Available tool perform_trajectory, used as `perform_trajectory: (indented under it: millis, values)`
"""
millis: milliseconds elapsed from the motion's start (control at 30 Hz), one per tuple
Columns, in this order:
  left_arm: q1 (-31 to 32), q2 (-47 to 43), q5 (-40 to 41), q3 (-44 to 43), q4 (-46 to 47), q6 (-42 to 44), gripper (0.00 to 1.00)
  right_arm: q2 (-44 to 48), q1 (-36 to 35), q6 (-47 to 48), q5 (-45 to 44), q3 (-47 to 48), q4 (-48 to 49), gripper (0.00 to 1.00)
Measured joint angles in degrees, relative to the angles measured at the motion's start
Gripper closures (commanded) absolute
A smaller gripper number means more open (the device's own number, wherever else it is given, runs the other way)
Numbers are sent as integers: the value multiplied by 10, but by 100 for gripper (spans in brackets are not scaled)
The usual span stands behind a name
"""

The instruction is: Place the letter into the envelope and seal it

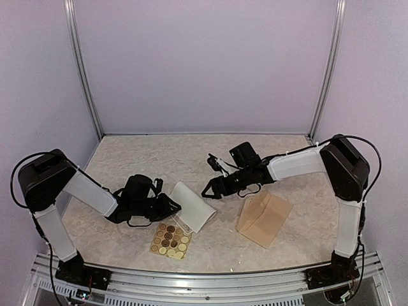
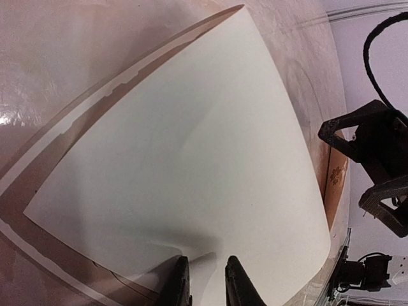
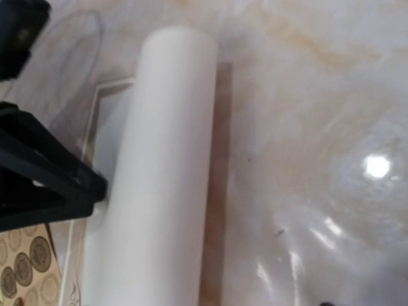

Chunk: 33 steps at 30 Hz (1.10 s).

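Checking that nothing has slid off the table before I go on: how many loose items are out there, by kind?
cream paper letter sheet: 1
tan kraft-paper envelope: 1
tan sheet of round stickers: 1
Total: 3

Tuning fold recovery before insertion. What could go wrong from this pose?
1. The letter is only curled over, not creased, with the left gripper pinching one edge: it may spring open or slip.
2. The sticker sheet lies right beside the letter's near corner; dragging could shift it.
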<state>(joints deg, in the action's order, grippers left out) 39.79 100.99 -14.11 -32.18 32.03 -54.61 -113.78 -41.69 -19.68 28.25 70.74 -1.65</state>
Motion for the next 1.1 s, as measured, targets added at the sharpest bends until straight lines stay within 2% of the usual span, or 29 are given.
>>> perform_trajectory:
  millis: [433, 700, 867, 1100]
  values:
    - [-1, -11, 0, 1, -18, 12, 82, -99, -2, -17, 121, 78, -13, 40]
    - [-1, -12, 0, 1, -21, 20, 81, -141, -11, -39, 166, 116, -13, 46]
    - [0, -13, 0, 1, -21, 26, 81, -149, -14, -67, 186, 116, 2, 60]
    - [12, -26, 7, 1, -43, 40, 77, -151, -14, -104, 202, 111, 47, 73]
